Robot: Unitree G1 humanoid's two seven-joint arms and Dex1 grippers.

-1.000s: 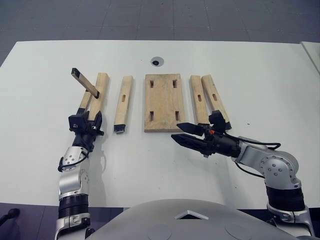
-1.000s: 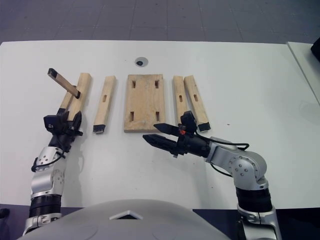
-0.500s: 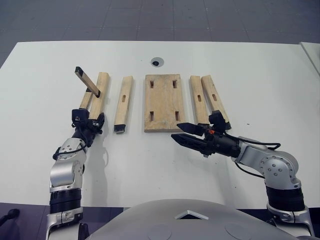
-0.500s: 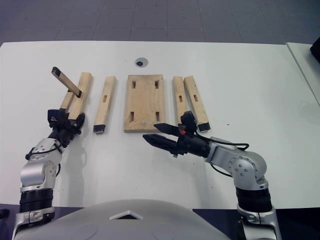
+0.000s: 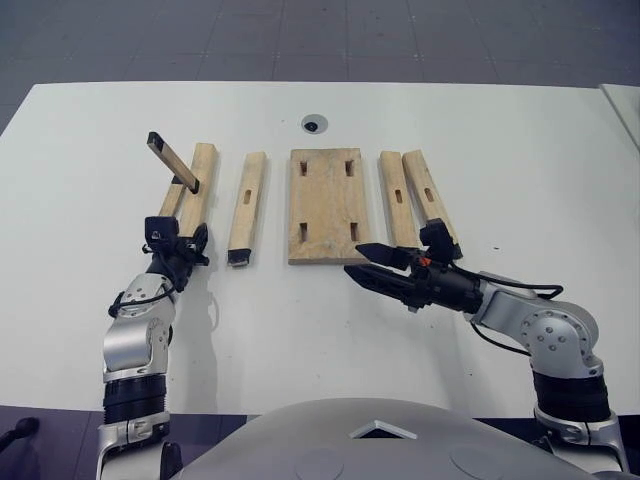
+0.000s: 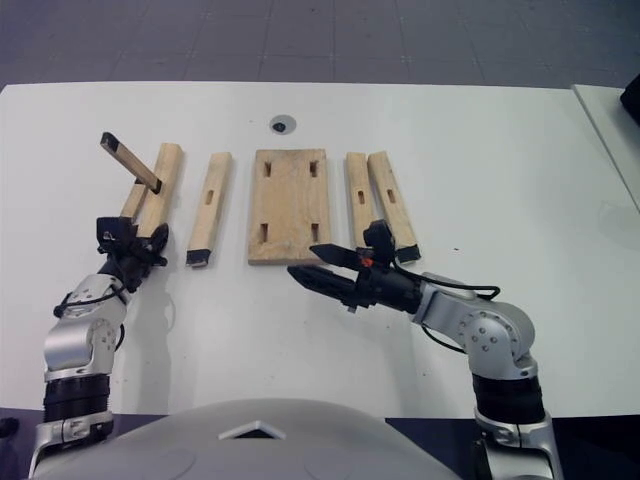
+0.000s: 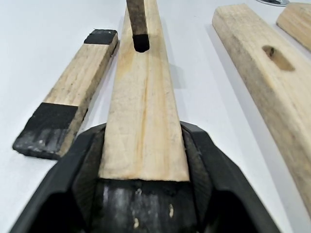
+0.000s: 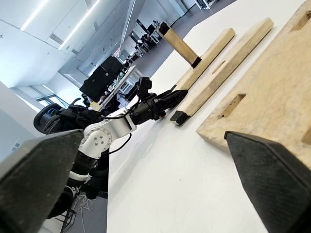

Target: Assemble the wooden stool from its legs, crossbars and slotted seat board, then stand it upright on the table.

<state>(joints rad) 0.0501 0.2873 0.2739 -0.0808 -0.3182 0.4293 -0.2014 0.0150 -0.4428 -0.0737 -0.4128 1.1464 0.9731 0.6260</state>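
Stool was unassembled; seat board (image 5: 327,203) lay flat on table (image 5: 520,150); left gripper (image 5: 185,241) clamped near end of leftmost leg (image 5: 201,188), crossbar (image 5: 172,160) apparently seated in its slot; right gripper (image 5: 352,258) hovered spread near board; next move called for mating second leg (image 5: 246,198) onto crossbar.

The left gripper (image 7: 143,138) clasped the near end of a pale wooden leg (image 7: 143,107) whose slot held a dark-tipped crossbar (image 7: 137,19), while a second crossbar (image 7: 68,92), black-ended, lay just beside it and another slotted leg (image 7: 262,63) lay nearby on the white table (image 7: 43,29).
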